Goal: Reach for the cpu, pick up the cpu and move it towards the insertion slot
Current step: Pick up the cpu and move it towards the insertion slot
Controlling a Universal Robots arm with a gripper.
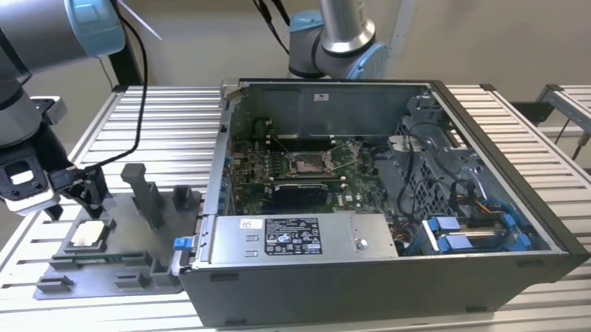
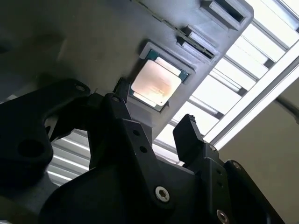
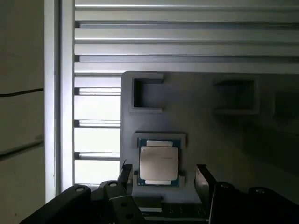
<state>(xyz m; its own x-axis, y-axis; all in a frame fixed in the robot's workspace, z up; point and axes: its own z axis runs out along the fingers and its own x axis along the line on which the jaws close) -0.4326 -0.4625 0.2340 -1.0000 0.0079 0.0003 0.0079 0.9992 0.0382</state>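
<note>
Exterior view, from its left: the gripper (image 1: 85, 202), jaws spread apart, hovers just above the cpu (image 1: 90, 234), which lies in a grey fixture plate (image 1: 97, 278) on the slatted metal table (image 1: 176, 124); further right, the open computer case (image 1: 369, 283) holds the insertion slot (image 1: 309, 164); pale wall (image 1: 203, 41) behind.

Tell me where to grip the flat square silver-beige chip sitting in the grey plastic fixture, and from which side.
Pinch two opposite edges of the cpu, coming straight down from above. It lies flat, face up, in a shallow nest of the grey fixture, so its broad face gives nothing to pinch. The open gripper hovers over it.
</note>
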